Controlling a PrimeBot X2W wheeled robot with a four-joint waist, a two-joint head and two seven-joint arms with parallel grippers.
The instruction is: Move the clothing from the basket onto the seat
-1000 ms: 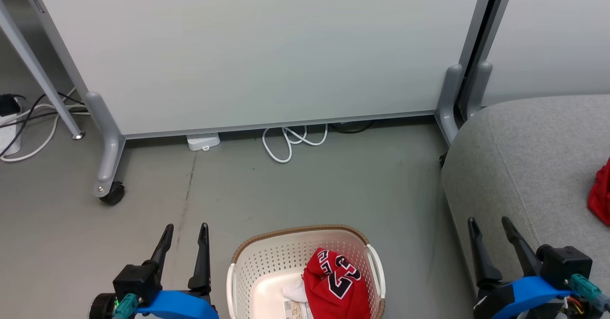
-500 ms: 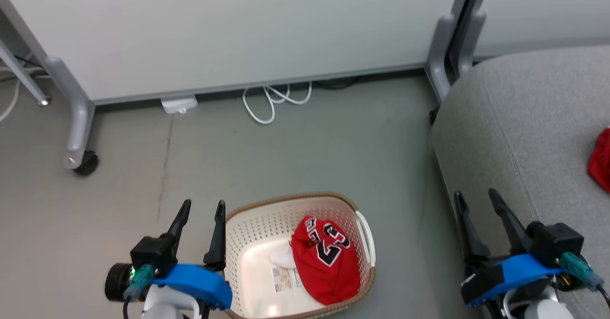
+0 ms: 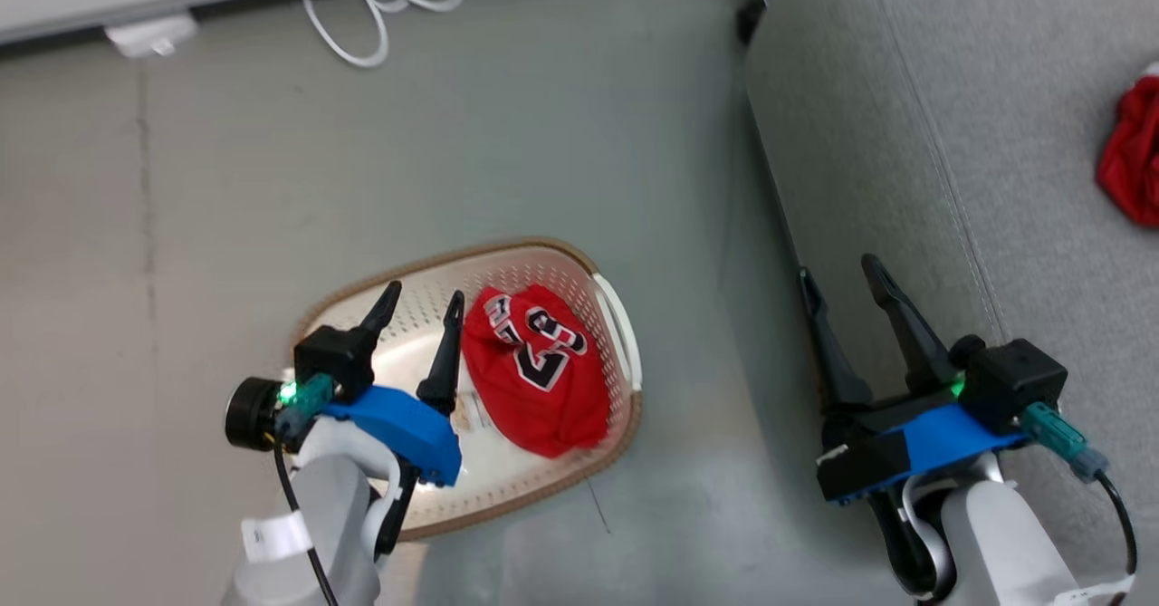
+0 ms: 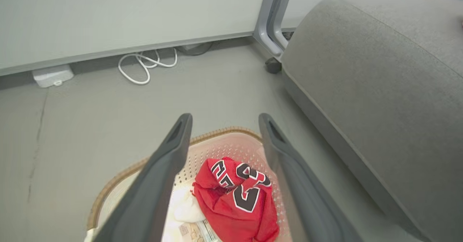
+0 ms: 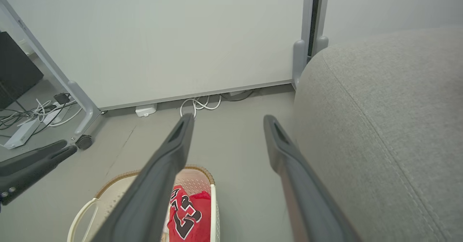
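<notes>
Roughly, the job stands half done; one red garment (image 3: 1132, 158) lies on the seat (image 3: 996, 90), well in from its edge and cut off by the right border of the head view, so how it is spread I cannot tell; the other red garment (image 3: 534, 370), crumpled with the number 23 uppermost, sits in the basket (image 3: 521, 246), against the wall nearer the seat. In the left wrist view a white fold (image 4: 186, 207) shows beside it on the basket floor; whether that is its own trim or something apart I cannot tell.

The left gripper (image 3: 424, 294) hangs over the open part of the basket, just beside the garment and not touching it; its jaws stand wide apart with nothing between them, and its wrist view frames the red cloth between the two fingers, lower down. The right gripper (image 3: 838, 267) is over the seat's near side, well away from both garments; its jaws are spread wide and carry nothing.

What is left, then, by my reading: lower the left gripper onto the crumpled garment, pinch a fold, lift it clear of the rim and carry it across the strip of floor (image 3: 688, 226) to the seat; the basket stands close to the seat, so the carry looks short.
</notes>
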